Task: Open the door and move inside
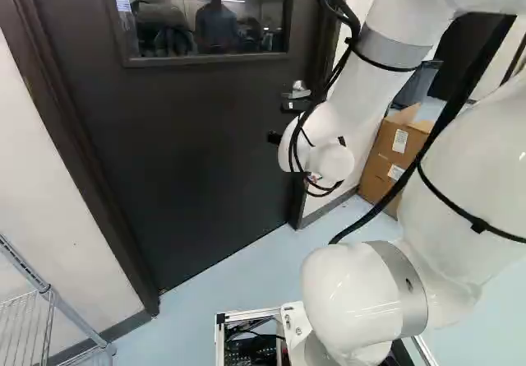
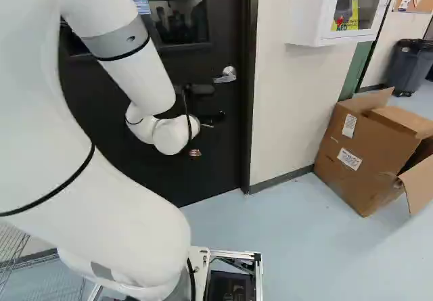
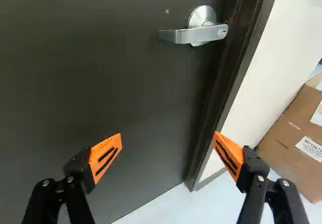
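Reaching the lever handle (image 3: 181,35) is, by judgement, the current step. The hand (image 3: 167,142), fingers wide apart and empty, faces the closed door (image 3: 100,83); the handle lies ahead, beside the frame (image 3: 245,38). Next: align with the handle, then turn it.

Looks like lab or institutional workspace: wall-mounted defibrillator cabinet (image 2: 308,17), wire rack (image 1: 78,321), corkboard (image 2: 421,5), wheeled bin (image 2: 409,67).

The pale blue floor (image 2: 298,247) is occupied by an open cardboard box (image 2: 369,152). Beyond the box, a dark wheeled bin (image 2: 411,67) is stood; well to the box's left, a wire rack (image 1: 80,321) is placed.
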Motion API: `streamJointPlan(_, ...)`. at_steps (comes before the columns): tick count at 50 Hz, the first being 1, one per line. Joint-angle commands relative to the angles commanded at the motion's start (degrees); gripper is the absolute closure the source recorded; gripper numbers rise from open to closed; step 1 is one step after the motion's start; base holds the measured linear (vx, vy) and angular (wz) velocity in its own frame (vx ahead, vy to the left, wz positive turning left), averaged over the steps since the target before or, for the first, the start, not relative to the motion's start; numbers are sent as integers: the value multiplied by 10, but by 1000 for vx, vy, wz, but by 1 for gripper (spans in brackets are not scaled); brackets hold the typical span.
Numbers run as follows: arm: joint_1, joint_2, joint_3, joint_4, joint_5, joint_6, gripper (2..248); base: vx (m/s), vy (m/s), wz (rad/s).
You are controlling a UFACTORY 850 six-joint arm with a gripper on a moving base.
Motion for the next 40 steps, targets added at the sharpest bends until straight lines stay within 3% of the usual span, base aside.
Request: streamJointPlan(40, -8, -3, -59, -16, 0, 0, 3, 0, 0, 0)
